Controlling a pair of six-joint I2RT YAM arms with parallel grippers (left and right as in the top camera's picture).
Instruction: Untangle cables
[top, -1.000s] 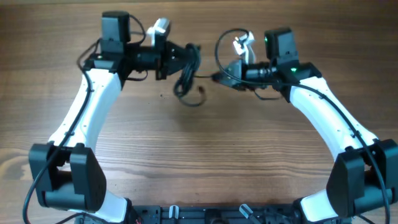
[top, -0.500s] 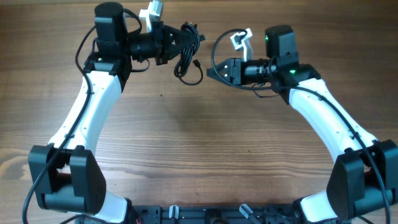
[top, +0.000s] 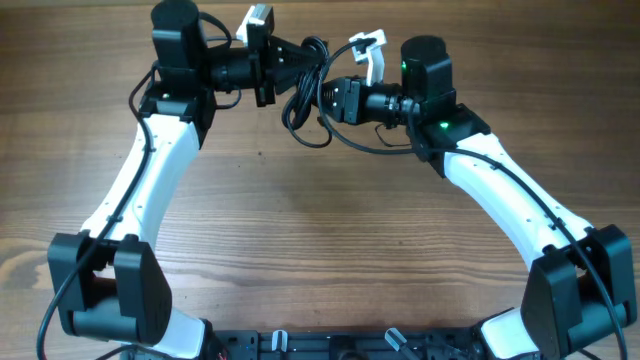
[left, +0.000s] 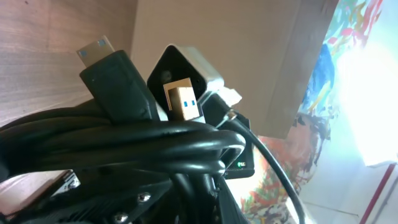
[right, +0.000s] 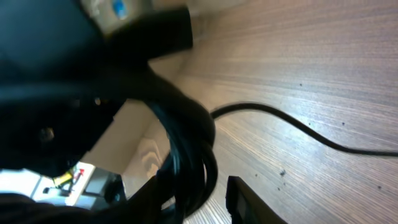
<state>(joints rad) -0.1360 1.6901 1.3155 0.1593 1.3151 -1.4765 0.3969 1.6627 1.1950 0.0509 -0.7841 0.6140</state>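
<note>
Upper centre: we noted left gripper (top: 303, 66) clamped on cables (top: 297, 112); right gripper (top: 326, 98) closure unclear. We judged pinching one strand, pulling slowly, best.

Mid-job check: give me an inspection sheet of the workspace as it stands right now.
Surface: wooden table, brown grain.
Job's things: cables, one black bundle hanging from the left gripper, plugs sticking out.
Clutter: nothing seen.
Grippers: left shut on the bundle; right gripper beside it, jaw state unclear.
Cables: arm wire loops beside the right gripper.
Surroundings: colourful picture in left wrist view.
</note>
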